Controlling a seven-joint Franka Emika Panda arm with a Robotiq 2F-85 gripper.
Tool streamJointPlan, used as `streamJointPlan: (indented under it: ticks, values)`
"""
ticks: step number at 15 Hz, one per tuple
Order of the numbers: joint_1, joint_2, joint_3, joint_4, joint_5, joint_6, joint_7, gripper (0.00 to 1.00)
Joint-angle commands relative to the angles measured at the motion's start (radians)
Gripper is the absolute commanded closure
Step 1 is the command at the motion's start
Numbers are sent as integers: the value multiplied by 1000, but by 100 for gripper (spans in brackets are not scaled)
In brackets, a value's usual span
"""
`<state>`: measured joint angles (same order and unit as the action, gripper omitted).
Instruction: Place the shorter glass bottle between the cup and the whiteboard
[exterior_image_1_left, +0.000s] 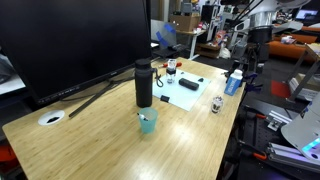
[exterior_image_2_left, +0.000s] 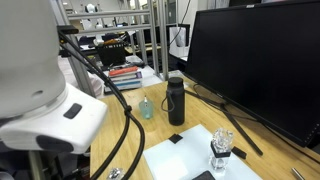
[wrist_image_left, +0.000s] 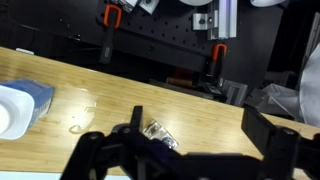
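The shorter glass bottle (exterior_image_1_left: 217, 104), tiny and clear with a dark cap, stands near the table's edge on the robot's side. In the wrist view it (wrist_image_left: 160, 135) sits on the wood just inside my left finger. My gripper (wrist_image_left: 200, 138) is open and empty. In an exterior view the gripper (exterior_image_1_left: 250, 63) hangs above and behind the bottle. The teal cup (exterior_image_1_left: 148, 122) (exterior_image_2_left: 147, 107) stands in front of the black flask. The whiteboard (exterior_image_1_left: 178, 92) (exterior_image_2_left: 195, 158) lies flat with a black eraser (exterior_image_1_left: 188, 83) on it.
A tall black flask (exterior_image_1_left: 144, 85) (exterior_image_2_left: 176, 98) stands between cup and whiteboard. A clear glass bottle (exterior_image_1_left: 171, 70) stands at the whiteboard's far edge. A blue-and-white object (exterior_image_1_left: 234, 83) (wrist_image_left: 30, 98) lies near the gripper. A large monitor (exterior_image_1_left: 75, 40) fills the back; a white disc (exterior_image_1_left: 52, 118) lies nearby.
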<state>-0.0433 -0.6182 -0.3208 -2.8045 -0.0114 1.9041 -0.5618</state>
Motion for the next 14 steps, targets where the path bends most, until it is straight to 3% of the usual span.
streamJointPlan:
  ticks: [1, 3, 8, 10, 11, 14]
  values:
    - [-4, 13, 25, 1, -5, 9, -15, 0]
    - [34, 50, 32, 0, -13, -51, -85, 0]
    - [88, 158, 106, -14, -71, -31, -188, 0]
    - [96, 192, 138, -13, -118, 8, -221, 0]
    - [83, 173, 133, -11, -70, -24, -185, 0]
    - [87, 199, 151, -4, -94, -11, -204, 0]
